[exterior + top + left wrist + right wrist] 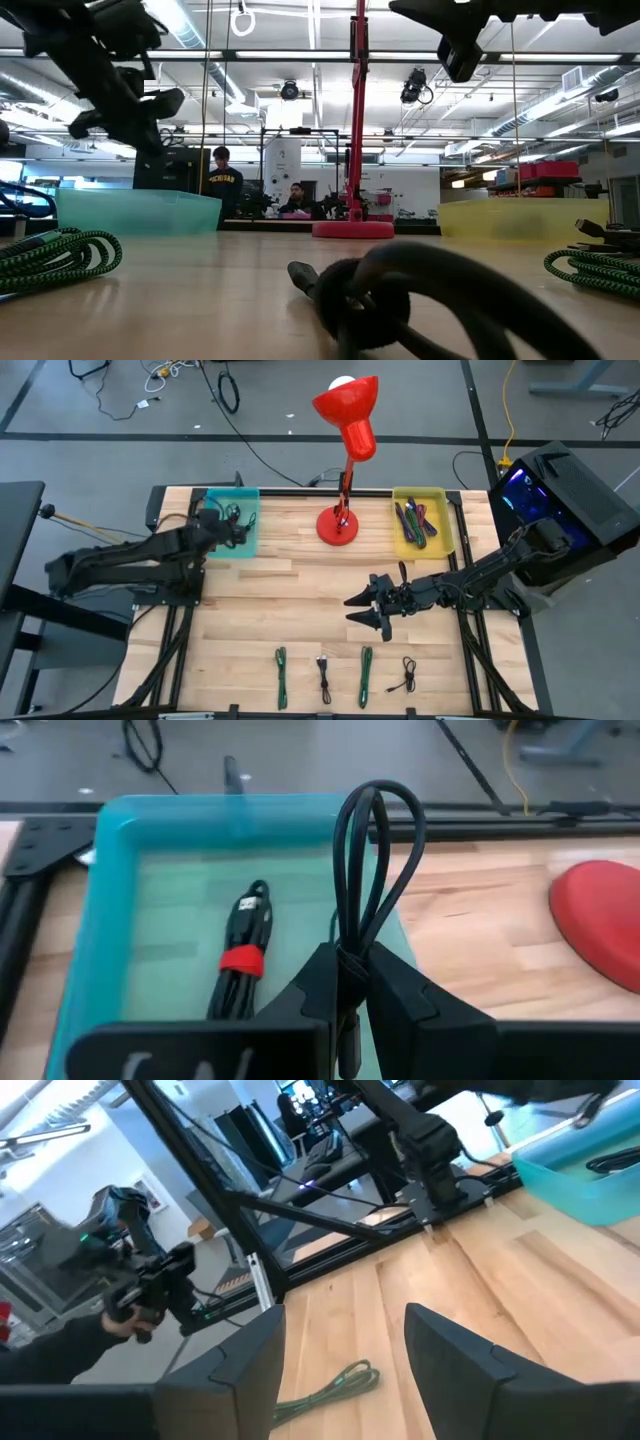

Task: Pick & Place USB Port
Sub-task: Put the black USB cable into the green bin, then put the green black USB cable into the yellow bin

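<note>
My left gripper (350, 985) is shut on a coiled black USB cable (375, 860) and hovers over the teal bin (250, 540) at the table's far left. A second black cable with a red band (243, 958) lies on the bin's floor. My right gripper (362, 610) hangs open above the table's middle, touching nothing. In the right wrist view a green cable (328, 1391) lies on the wood ahead of its fingers. Two green cables (281, 670) (366, 675) and two black ones (324, 678) (407, 675) lie in a row along the near edge. My left gripper pinches the bundled black cable between its two fingers at the lower part of the coil (350, 955). The looped end (378, 805) sticks out past the fingertips. The cable is lifted clear, over the teal bin's right side.
A red desk lamp stands on its round base (338, 527) between the teal bin and a yellow bin (445, 545) holding several coloured cables. Bare wood lies between the bins and the near row of cables. People show in the room beyond the table.
</note>
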Robot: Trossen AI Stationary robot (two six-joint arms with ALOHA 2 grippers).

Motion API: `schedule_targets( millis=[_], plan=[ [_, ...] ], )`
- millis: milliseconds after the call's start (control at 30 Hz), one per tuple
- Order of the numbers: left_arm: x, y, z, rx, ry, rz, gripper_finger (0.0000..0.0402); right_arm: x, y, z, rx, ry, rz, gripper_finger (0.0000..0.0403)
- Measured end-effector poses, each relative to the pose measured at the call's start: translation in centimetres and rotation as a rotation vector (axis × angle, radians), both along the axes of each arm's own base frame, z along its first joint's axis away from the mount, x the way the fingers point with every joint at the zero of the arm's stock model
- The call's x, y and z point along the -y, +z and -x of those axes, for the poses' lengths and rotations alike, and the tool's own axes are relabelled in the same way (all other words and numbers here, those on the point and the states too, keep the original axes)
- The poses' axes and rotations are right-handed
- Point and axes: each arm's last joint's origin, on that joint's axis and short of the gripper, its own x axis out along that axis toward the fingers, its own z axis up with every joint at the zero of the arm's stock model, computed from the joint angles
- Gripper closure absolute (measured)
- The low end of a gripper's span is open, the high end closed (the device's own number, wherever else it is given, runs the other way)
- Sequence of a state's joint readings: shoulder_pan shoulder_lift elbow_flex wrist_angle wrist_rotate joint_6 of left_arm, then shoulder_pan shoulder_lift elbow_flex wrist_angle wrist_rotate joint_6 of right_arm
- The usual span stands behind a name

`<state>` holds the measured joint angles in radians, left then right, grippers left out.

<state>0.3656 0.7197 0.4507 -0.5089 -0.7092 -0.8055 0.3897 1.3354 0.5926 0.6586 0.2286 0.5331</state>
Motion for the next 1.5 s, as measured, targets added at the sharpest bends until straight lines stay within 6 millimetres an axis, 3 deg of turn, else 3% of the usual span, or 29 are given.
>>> schedule_targets(
  millis=[400, 633, 933, 1100, 1200, 1300, 1400, 1500],
  plan=[
    [-3.6, -0.6, 2.1, -0.112, 0.047, 0.097, 0.0367, 0.0, 0.0, 0.0, 0.003, 0.010, 0.021, 0.0197],
    [-5.0, -0.9, 1.7, -0.091, -0.025, 0.134, 0.0367, 0.0, 0.0, 0.0, 0.003, 0.009, 0.026, 0.0197],
    [-5.3, -0.8, 1.4, -0.123, -0.066, 0.093, 0.0245, 0.1, 0.0, 0.0, 0.005, 0.008, 0.036, 0.0197],
    [-5.5, -0.8, 1.6, -0.113, -0.055, 0.096, 0.0216, 0.1, 0.0, 0.0, 0.006, 0.009, 0.043, 0.0197],
    [-5.5, -0.4, 1.1, -0.040, -0.168, 0.101, 0.0214, 0.1, 0.0, 0.0, 0.005, 0.009, 0.044, 0.0197],
    [-5.1, 0.0, 0.1, 0.112, -0.415, 0.151, 0.0219, 0.1, 0.0, 0.0, 0.003, 0.009, 0.045, 0.0197],
    [-3.9, 0.2, -0.9, 0.233, -0.640, 0.255, 0.0223, 0.1, -0.1, 0.0, -0.001, 0.009, 0.048, 0.0197],
    [-2.2, -0.1, -1.9, 0.233, -0.714, 0.340, 0.0225, 0.2, -0.1, -0.1, 0.000, 0.004, 0.050, 0.0197]
  ],
)
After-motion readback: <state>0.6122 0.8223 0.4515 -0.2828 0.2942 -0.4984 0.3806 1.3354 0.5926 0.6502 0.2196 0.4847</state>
